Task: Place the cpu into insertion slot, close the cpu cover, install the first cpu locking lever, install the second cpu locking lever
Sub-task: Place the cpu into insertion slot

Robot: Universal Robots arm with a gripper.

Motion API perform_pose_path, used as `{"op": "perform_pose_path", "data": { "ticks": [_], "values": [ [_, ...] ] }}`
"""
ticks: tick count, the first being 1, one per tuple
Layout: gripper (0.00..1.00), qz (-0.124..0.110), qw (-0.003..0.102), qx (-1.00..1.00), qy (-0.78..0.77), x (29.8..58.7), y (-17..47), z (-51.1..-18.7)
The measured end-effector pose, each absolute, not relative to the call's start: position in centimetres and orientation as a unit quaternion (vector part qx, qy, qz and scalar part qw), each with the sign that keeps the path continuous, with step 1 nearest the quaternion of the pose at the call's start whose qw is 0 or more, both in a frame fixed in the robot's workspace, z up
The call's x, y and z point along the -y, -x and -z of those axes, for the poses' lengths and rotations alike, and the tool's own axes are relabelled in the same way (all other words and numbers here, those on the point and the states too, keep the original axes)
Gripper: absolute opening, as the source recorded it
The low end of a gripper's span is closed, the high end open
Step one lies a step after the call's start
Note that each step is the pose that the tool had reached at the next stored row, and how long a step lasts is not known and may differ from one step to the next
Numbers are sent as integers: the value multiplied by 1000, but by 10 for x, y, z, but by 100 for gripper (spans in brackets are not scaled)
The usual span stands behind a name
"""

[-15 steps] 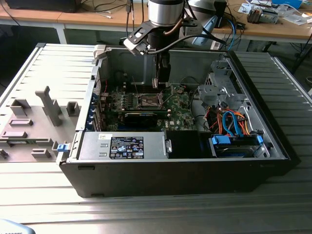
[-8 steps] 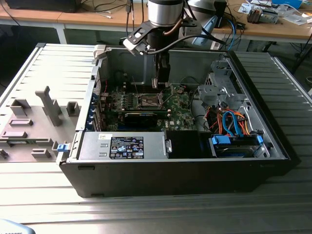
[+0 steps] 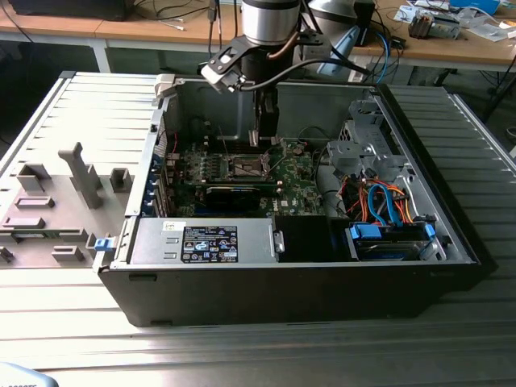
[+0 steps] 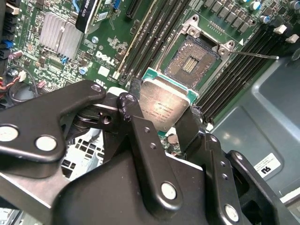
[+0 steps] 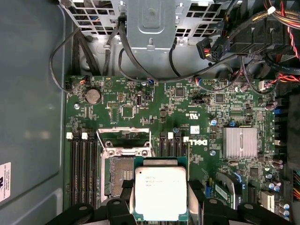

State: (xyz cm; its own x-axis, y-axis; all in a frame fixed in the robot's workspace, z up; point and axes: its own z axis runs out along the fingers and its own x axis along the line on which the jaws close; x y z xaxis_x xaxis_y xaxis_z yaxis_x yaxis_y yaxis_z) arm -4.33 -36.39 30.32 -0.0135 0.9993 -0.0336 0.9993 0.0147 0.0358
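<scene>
Tool [image 4: 161, 112] is clamped on the cpu [image 4: 164, 101], pinching two opposite edges with the metal top facing up. It's hanging just above the green board [image 5: 140, 103] inside the open case [image 3: 322, 282]. The slot [image 4: 193, 61] is uncovered with its contacts showing, and in the first wrist view the cpu partly overlaps it, not seated.

cpu [image 5: 161, 192] hides part of insertion slot [image 5: 119, 176] in first wrist view; hand [image 5: 161, 211] cropped by picture edge; exterior view: slot detail too small to tell, arm [image 3: 270, 20] cut off at top
</scene>
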Motion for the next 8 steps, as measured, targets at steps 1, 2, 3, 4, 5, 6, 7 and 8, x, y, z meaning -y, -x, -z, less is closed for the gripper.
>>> {"op": "perform_pose_path", "data": {
  "ticks": [1,2,3,4,5,6,7,8],
  "values": [
    [54,-1,25,-712,-702,364,44,-303],
    [54,-1,25,-712,-702,364,44,-303],
    [54,-1,25,-712,-702,364,45,-302],
    [54,-1,25,-712,-702,364,45,-302],
    [54,-1,25,-712,-702,364,45,-302],
    [54,-1,25,-712,-702,364,45,-302],
    [54,-1,25,-712,-702,364,45,-301],
    [54,-1,25,-712,-702,364,45,-301]
  ]
}}
